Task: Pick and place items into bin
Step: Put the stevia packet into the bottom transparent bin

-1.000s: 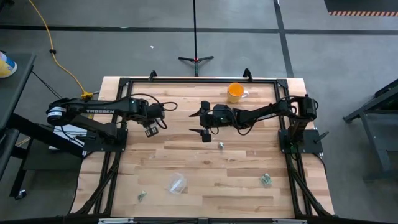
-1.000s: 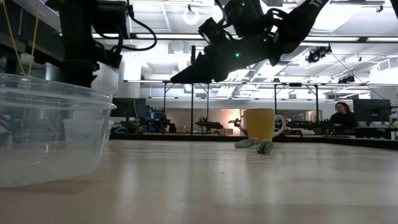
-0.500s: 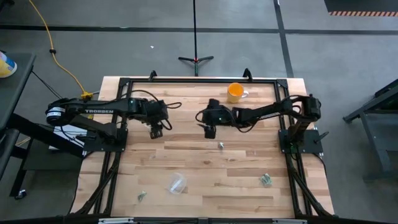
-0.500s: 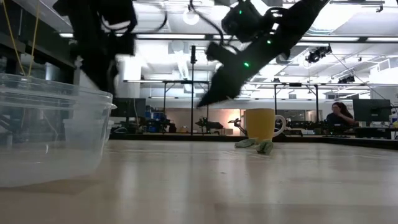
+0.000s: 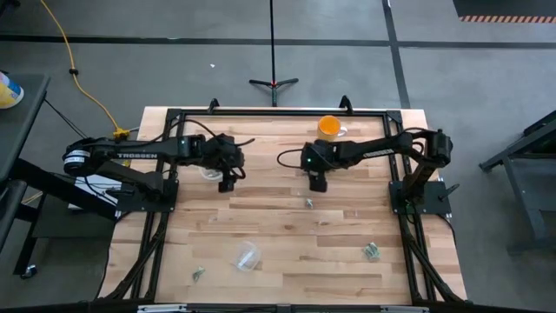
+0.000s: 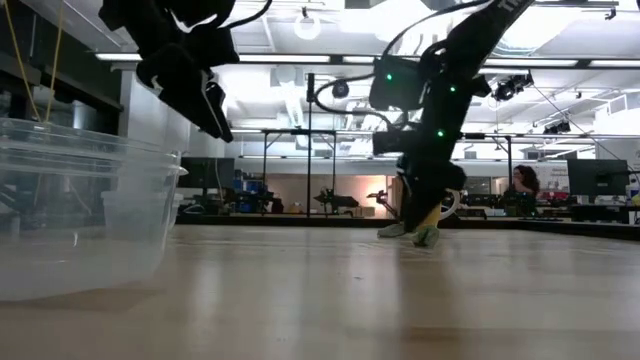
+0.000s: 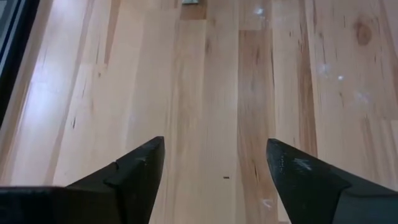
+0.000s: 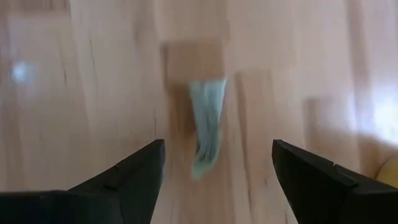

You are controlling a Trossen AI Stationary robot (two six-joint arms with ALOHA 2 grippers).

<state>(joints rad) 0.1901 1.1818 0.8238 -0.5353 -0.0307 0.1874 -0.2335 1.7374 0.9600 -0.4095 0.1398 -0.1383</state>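
A tiny silvery grey-green piece lies flat on the wooden table near its middle. It also shows in the right wrist view and the low view. My right gripper is open and points down just above and on the far side of this piece, whose far end shows ahead between the open fingertips. My left gripper is open and empty over bare wood left of centre. Two more pieces lie near the front, one at the right and one at the left.
The clear plastic bin stands near the front, left of centre, and looms large at the left of the low view. An orange mug stands at the far edge behind my right gripper. Black frame rails run along the table's edges.
My right gripper has gone toward the table's right edge and down, turning from level to pointing down over the middle piece. My left gripper has gone a little toward the right and tipped. The pieces, mug and bin have stayed put.
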